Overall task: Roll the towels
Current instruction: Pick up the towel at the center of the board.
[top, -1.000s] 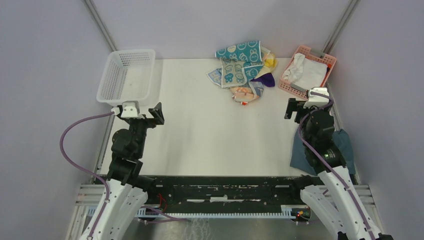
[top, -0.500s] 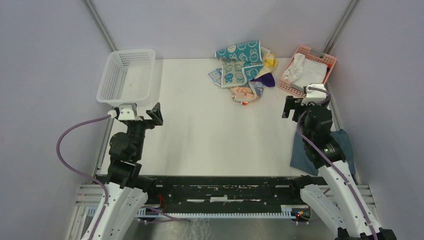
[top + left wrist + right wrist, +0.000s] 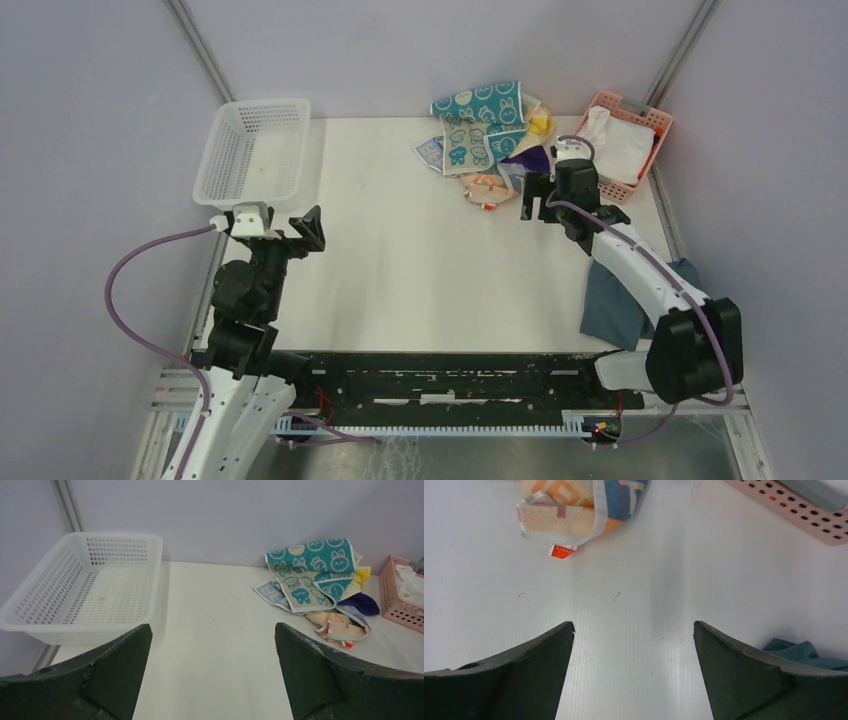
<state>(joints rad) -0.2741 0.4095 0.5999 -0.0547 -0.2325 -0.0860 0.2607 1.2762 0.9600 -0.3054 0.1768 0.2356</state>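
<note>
Towels (image 3: 487,140) piled unrolled at far edge of counter (image 3: 400,260), right of centre, beside pink basket (image 3: 640,108). Right gripper (image 3: 535,205) hovers just nearside of the peach towel (image 3: 564,515), jaws wide open, holding nothing. Left gripper (image 3: 306,229) near white basket (image 3: 225,160), jaws wide open, empty.

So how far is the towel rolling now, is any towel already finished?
Nothing looks done: the small mixed-colour towels lie in a loose crumpled pile at the far edge, none rolled. In hand: the right gripper hovers open over the table beside the peach-orange printed towel, holding nothing; the left gripper is open near the white plastic mesh basket. Left: every towel.
</note>
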